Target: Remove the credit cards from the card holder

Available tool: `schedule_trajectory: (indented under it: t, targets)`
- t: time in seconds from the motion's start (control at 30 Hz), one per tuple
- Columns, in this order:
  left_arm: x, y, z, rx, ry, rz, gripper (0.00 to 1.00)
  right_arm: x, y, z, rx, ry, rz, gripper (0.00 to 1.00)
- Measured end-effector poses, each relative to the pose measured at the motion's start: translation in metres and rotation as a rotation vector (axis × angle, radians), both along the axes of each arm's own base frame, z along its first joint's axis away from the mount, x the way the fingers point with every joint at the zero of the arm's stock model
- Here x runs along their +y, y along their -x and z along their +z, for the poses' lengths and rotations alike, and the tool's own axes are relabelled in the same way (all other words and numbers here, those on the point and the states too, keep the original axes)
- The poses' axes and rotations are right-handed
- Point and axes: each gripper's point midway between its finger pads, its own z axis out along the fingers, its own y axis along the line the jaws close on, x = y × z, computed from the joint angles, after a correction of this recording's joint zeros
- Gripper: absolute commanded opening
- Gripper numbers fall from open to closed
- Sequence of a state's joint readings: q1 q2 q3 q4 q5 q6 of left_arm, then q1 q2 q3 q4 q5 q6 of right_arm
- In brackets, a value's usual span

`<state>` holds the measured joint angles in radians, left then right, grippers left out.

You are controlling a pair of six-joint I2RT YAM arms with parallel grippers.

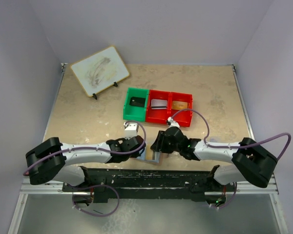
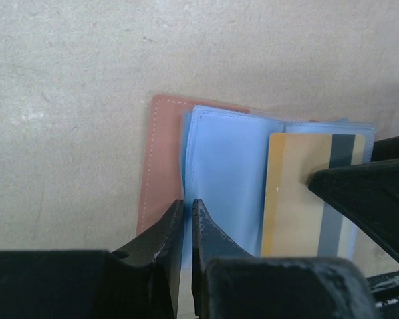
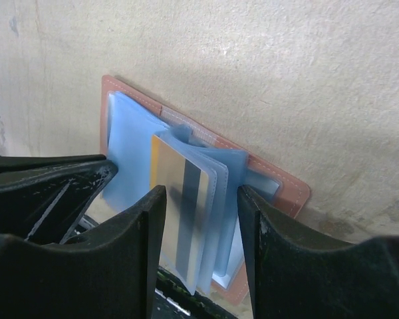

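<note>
**A:** Where is the card holder (image 2: 161,159)?

**B:** It lies open and flat on the surface (image 1: 210,97), close to the middle of the near edge, between the two arms. The tan leather is underneath and the pale blue sleeves (image 2: 219,179) are fanned on top. One gold card (image 2: 296,199) with a grey stripe shows in a sleeve.

**A:** How do you expect it to handle?

**B:** I'd judge it light and floppy. The leather and the thin sleeves will bend and lift if pulled, so it needs pinning down. The card is stiff and slick, and it should slide out along its sleeve if taken by the exposed end. A pinch across both sleeve and card would probably drag the whole holder.

**A:** What is the left end effector (image 2: 187,206) doing?

**B:** It is clenched on the left edge of the holder's blue sleeves. The fingers are almost together, with a thin sliver of sleeve between them. The left arm stretches low along the near edge, wrist pointing down.

**A:** And the right end effector (image 3: 203,196)?

**B:** Its jaws stand apart around the card and the fanned sleeves. In the left wrist view one fingertip (image 2: 319,179) sits on the card's face. I can't tell whether it is pressing. The right arm reaches in low from the right, mirroring the left.

**A:** Anything beyond them?

**B:** A green bin (image 1: 136,90) and red bins (image 1: 170,92) sit mid-surface, well apart from the holder.
</note>
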<state>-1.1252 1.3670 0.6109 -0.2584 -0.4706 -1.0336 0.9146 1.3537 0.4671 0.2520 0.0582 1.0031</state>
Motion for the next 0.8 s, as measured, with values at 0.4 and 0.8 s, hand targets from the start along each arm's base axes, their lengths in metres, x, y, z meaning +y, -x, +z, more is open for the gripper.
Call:
schedule_trajectory:
  t: [0.4, 0.8]
  targets:
    - [-0.037, 0.0, 0.029, -0.007, 0.205, -0.037, 0.03, -0.005, 0.001, 0.0, -0.001, 0.003, -0.013, 0.51]
    - [-0.007, -0.002, 0.017, -0.006, 0.113, 0.077, 0.07, -0.016, 0.0, 0.001, -0.003, 0.054, -0.038, 0.58]
